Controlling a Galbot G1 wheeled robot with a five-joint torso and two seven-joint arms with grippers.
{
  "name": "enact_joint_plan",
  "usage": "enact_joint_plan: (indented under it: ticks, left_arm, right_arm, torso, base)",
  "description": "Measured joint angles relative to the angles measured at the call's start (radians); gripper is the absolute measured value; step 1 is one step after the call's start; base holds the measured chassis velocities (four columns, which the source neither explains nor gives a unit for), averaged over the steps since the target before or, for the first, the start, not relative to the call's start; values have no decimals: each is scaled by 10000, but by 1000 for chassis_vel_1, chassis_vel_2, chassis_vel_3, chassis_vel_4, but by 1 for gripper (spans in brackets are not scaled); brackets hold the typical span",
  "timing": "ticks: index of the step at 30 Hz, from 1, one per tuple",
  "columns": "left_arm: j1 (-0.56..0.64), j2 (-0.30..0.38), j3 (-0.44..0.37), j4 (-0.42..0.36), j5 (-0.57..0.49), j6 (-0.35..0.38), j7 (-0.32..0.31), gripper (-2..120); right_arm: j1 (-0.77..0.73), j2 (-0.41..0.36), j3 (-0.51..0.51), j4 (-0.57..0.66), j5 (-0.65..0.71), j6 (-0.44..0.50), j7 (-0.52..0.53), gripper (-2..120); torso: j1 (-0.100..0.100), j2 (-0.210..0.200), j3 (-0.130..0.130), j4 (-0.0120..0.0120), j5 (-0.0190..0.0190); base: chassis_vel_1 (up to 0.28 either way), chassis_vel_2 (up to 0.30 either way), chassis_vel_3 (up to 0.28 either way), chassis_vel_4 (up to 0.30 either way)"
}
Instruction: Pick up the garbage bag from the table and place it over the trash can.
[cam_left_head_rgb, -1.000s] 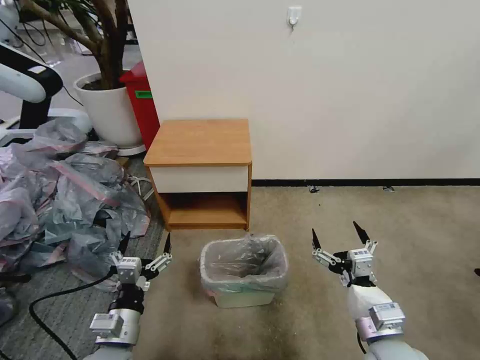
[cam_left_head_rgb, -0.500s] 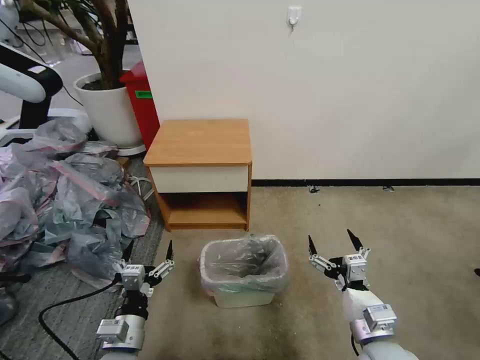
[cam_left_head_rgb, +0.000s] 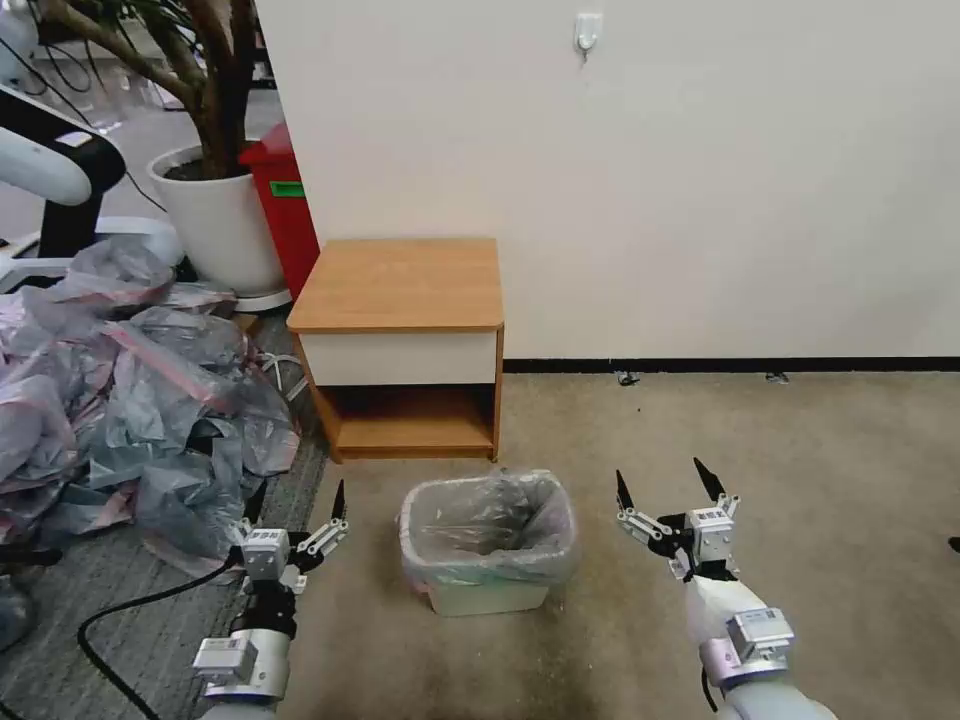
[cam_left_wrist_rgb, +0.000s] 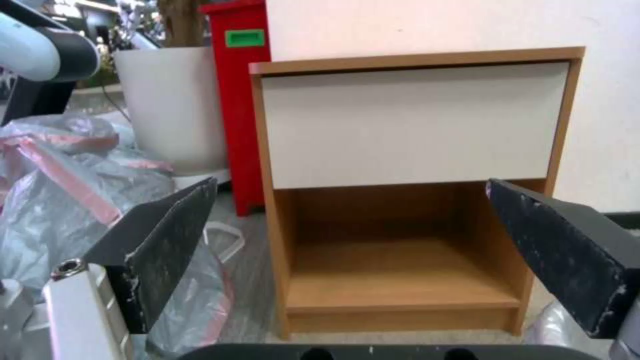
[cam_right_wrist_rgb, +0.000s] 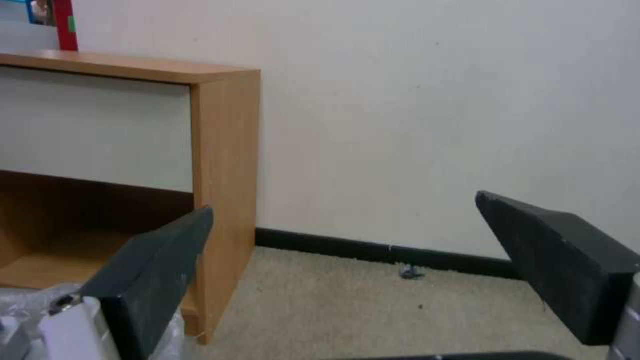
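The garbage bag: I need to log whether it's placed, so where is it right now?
In the head view the garbage bag lines the trash can on the carpet, just in front of the table, between the open left gripper and open right gripper.

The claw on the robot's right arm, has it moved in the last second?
Yes. The right gripper, jaws open, lowered slightly early on, then stopped; the trash can stayed put.

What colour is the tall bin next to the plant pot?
The tall bin is red with a small green label, clearest in the left wrist view.
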Motion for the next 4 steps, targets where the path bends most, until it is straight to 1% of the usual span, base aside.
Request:
enact_joint_plan:
  ticks: [4]
  left_arm:
    - [0, 2, 2, -1, -4, 6, -3, 100]
  right_arm:
    - [0, -2, 0, 4, 0, 0, 0, 100]
  torso:
    - [0, 0, 0, 0, 0]
  base:
    - [0, 0, 0, 0]
